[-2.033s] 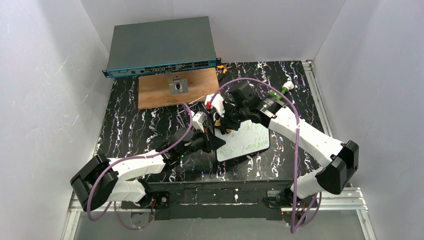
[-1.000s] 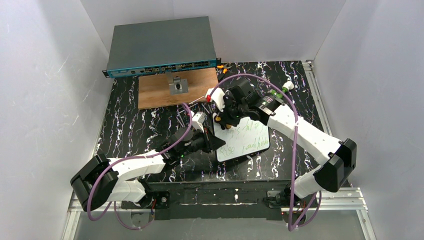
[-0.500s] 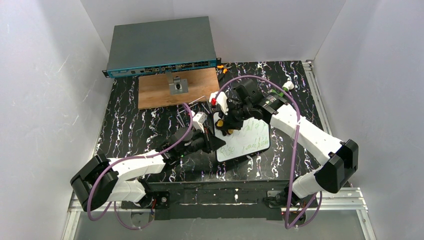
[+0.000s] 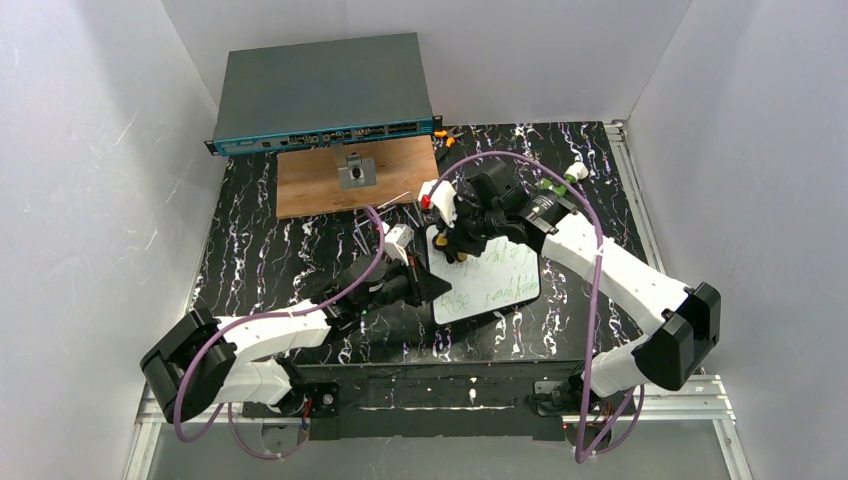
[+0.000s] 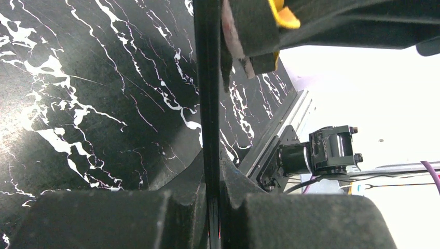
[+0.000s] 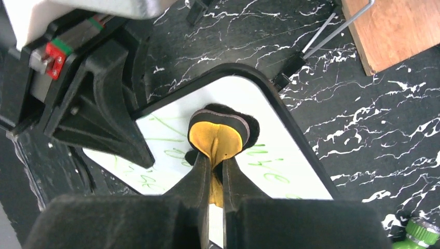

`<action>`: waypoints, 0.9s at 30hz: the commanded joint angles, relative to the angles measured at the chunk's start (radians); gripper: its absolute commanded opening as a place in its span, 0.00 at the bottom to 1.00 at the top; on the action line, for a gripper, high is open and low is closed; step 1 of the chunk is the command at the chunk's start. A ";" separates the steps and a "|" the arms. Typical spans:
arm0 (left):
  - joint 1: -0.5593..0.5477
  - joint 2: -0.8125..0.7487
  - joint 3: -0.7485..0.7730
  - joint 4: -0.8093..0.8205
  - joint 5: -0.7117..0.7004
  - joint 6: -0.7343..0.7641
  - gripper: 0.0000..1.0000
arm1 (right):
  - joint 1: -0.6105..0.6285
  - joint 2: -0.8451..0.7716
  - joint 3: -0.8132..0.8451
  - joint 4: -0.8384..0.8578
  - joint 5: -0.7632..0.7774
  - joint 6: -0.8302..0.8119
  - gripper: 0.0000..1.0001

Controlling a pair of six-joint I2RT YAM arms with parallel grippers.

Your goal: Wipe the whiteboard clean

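While the small white black-rimmed whiteboard with green handwriting is held above the black marbled counter, we list: left claw, clenched on its rim, steadying; right claw, grasping a yellow felt-backed eraser against the board's far end. We advise flat pressure and overlapping strokes.

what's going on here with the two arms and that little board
The two arms are wiping a whiteboard clean. The left gripper is shut on the board's left edge, holding it up above the black table. The right gripper is shut on a yellow eraser pad and presses it against the board near its far corner. Green writing shows over much of the board, so the job is not yet done.
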 commanded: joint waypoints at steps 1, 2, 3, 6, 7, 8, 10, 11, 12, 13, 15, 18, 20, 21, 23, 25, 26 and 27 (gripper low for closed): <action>-0.013 -0.022 0.018 -0.044 -0.004 0.056 0.00 | 0.031 -0.046 -0.061 -0.053 -0.071 -0.146 0.01; -0.013 -0.020 0.021 -0.046 -0.008 0.050 0.00 | 0.050 -0.054 -0.078 -0.067 -0.085 -0.178 0.01; -0.012 -0.017 0.023 -0.049 -0.011 0.046 0.00 | 0.069 -0.060 -0.096 -0.074 -0.086 -0.197 0.01; -0.013 -0.012 0.041 -0.077 -0.019 0.032 0.00 | 0.103 -0.058 -0.114 -0.072 -0.066 -0.220 0.01; -0.012 -0.012 0.045 -0.088 -0.021 0.028 0.00 | 0.105 -0.054 -0.112 -0.059 -0.051 -0.208 0.01; -0.013 -0.014 0.049 -0.097 -0.023 0.024 0.00 | 0.105 -0.049 -0.109 -0.040 -0.023 -0.190 0.01; -0.012 -0.018 0.048 -0.096 -0.020 0.024 0.00 | 0.105 -0.043 -0.102 0.014 0.061 -0.146 0.01; -0.012 -0.019 0.045 -0.092 -0.020 0.025 0.00 | 0.105 -0.041 -0.095 0.037 0.102 -0.126 0.01; -0.012 -0.021 0.042 -0.089 -0.019 0.024 0.00 | 0.103 -0.039 -0.087 0.057 0.138 -0.109 0.01; -0.013 -0.023 0.040 -0.087 -0.019 0.025 0.00 | 0.102 -0.037 -0.078 0.071 0.167 -0.091 0.01; -0.012 -0.022 0.038 -0.084 -0.017 0.025 0.00 | 0.095 -0.027 -0.044 0.084 0.199 -0.064 0.01; -0.013 -0.015 0.038 -0.075 -0.008 0.025 0.00 | 0.087 -0.008 -0.012 0.090 0.211 -0.033 0.01; -0.013 -0.013 0.036 -0.072 -0.004 0.025 0.00 | 0.081 0.002 0.000 0.093 0.214 -0.015 0.01; -0.013 -0.015 0.034 -0.070 -0.004 0.026 0.00 | 0.077 0.004 0.000 0.100 0.220 -0.007 0.01; -0.012 -0.018 0.029 -0.066 -0.003 0.028 0.00 | 0.069 0.008 -0.006 0.103 0.227 -0.003 0.01; -0.012 -0.019 0.025 -0.062 -0.004 0.029 0.00 | 0.064 0.010 -0.023 0.115 0.267 -0.007 0.01; -0.012 -0.021 0.024 -0.062 -0.004 0.031 0.00 | 0.060 0.010 -0.034 0.116 0.274 -0.013 0.01; -0.013 -0.023 0.023 -0.062 -0.004 0.032 0.00 | 0.057 0.008 -0.045 0.116 0.273 -0.016 0.01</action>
